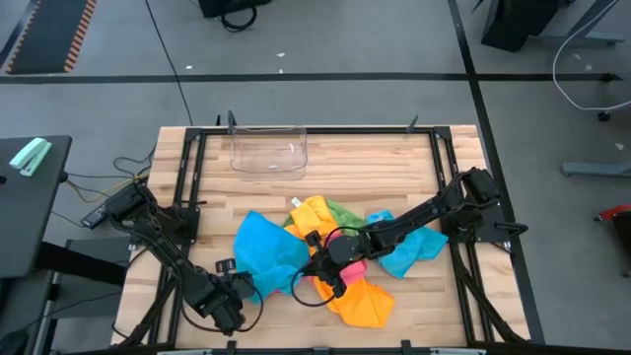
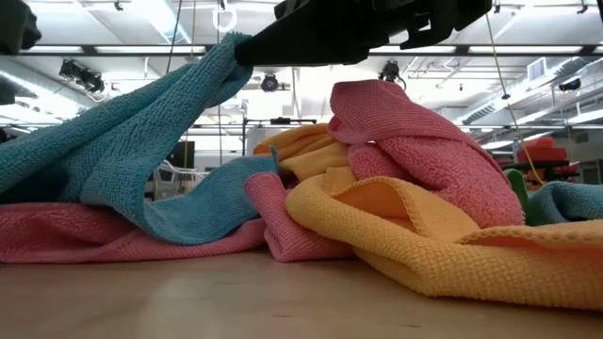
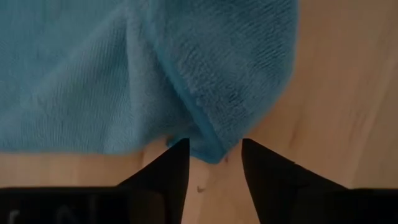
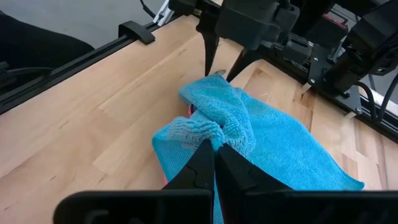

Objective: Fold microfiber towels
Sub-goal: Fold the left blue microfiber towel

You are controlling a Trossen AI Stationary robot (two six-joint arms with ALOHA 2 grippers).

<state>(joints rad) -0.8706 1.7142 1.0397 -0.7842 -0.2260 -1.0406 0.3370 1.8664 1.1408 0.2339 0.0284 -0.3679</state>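
Towel [image 4: 273, 140] | blue looped microfiber (bunched) | pinched by right gripper [image 4: 214, 152]

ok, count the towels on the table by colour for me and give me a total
Blue microfiber towels: 2, one large on the left, one under the right arm
Orange-yellow microfiber towels: 2, one at the pile's far side, one at the near edge
Pink microfiber towel: 1
Green microfiber towel: 1
Total: 6 visible; the pile may hide more.

Crumpled heap of blue [image 1: 264, 247], orange-yellow [image 1: 363, 304], pink [image 2: 415, 141] and green [image 1: 345, 212] microfiber towels, mid-table, unfolded.
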